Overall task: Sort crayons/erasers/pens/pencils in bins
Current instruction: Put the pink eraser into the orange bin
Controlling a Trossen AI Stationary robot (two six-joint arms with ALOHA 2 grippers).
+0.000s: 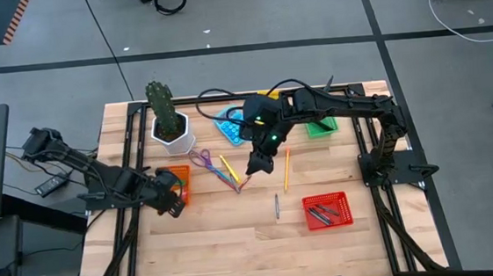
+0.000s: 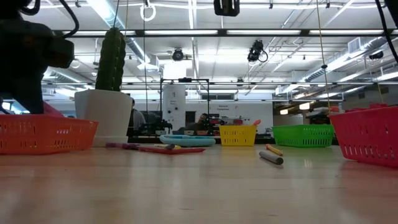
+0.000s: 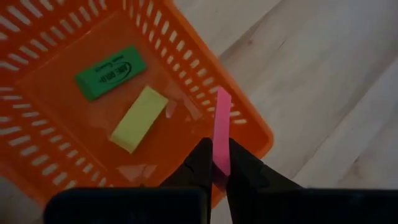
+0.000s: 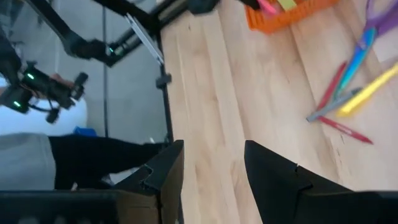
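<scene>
My left gripper [image 3: 219, 163] is shut on a pink eraser [image 3: 222, 124] above the orange bin [image 3: 186, 50], over the bin's rim near one corner. On the bin's floor lie a green eraser [image 3: 111, 73] and a yellow eraser [image 3: 139, 118]. My right gripper [image 1: 257, 165] hangs open over the middle of the table with nothing between its fingers [image 4: 273, 171]. Beside it lie yellow and red pencils [image 1: 229, 172] and an orange pencil [image 1: 286, 168]. A grey pen [image 1: 277, 206] lies nearer the front. The red bin [image 1: 327, 209] holds dark pens. My left gripper pinches the pink eraser by one end [image 3: 219, 158] between its two fingers. The fingers slant down toward the bin. The rest of the eraser sticks out past the fingertips, lifted clear, above the orange bin's rim.
A white pot with a cactus [image 1: 171, 126] stands just beyond the orange bin [image 1: 179, 180]. Purple scissors [image 1: 200, 159] and a blue calculator [image 1: 228, 126] lie near the pencils. The green bin [image 1: 320, 126] and the yellow bin [image 2: 238, 134] stand at the far edge.
</scene>
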